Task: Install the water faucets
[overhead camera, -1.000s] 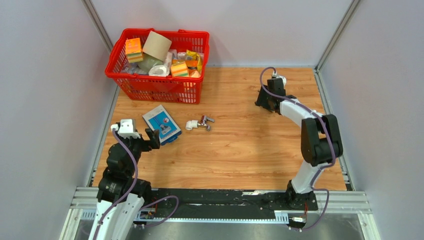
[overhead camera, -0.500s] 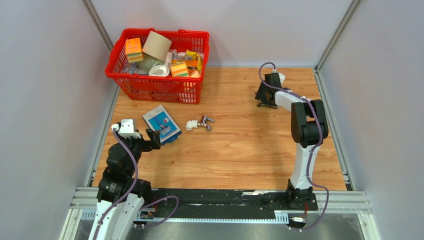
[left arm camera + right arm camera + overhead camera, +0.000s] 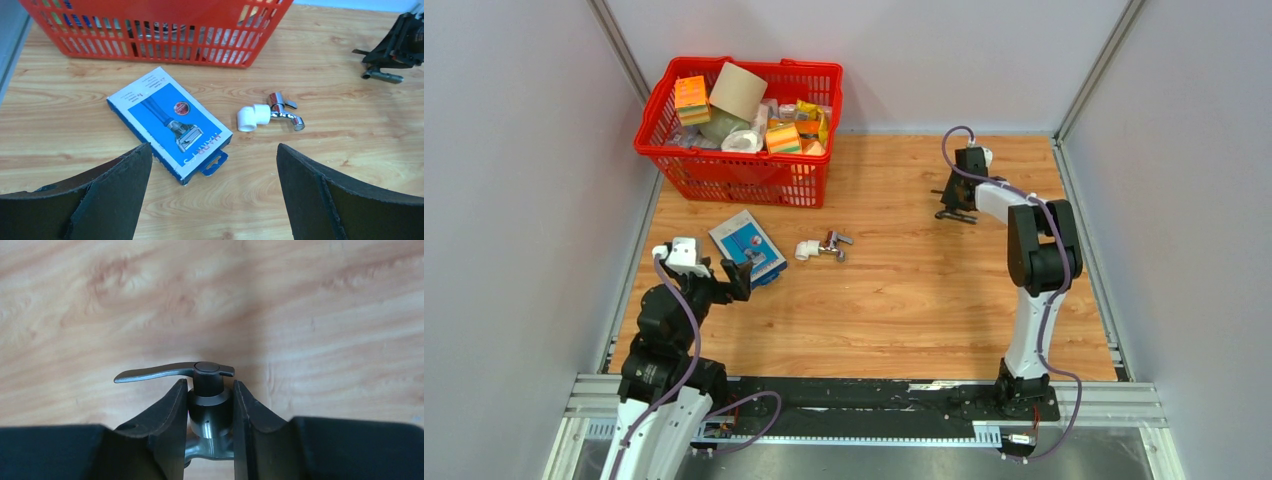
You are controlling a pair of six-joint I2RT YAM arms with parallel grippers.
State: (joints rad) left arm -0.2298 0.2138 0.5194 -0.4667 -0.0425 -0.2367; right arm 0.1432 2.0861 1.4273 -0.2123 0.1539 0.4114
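The dark grey water faucet [image 3: 206, 369] with a T-handle stands at the back right of the table. My right gripper [image 3: 210, 385] is shut on its round body just under the handle. From above, that gripper [image 3: 955, 203] hides most of the dark faucet [image 3: 948, 215]. The chrome faucet [image 3: 829, 245], with a white elbow [image 3: 248, 119] on its end, lies on its side mid-table [image 3: 280, 111]. My left gripper [image 3: 214, 150] is open and holds nothing. It hovers near the front left, short of the chrome faucet.
A flat blue-and-white box [image 3: 746, 247] lies just ahead of the left gripper, left of the chrome faucet. A red basket [image 3: 724, 175] full of packages stands at the back left. Grey walls close in the wooden table [image 3: 904, 300] on three sides.
The right gripper's jaws have closed onto the dark grey faucet, and that arm has reached down lower. The left gripper has edged slightly toward the box, still open.
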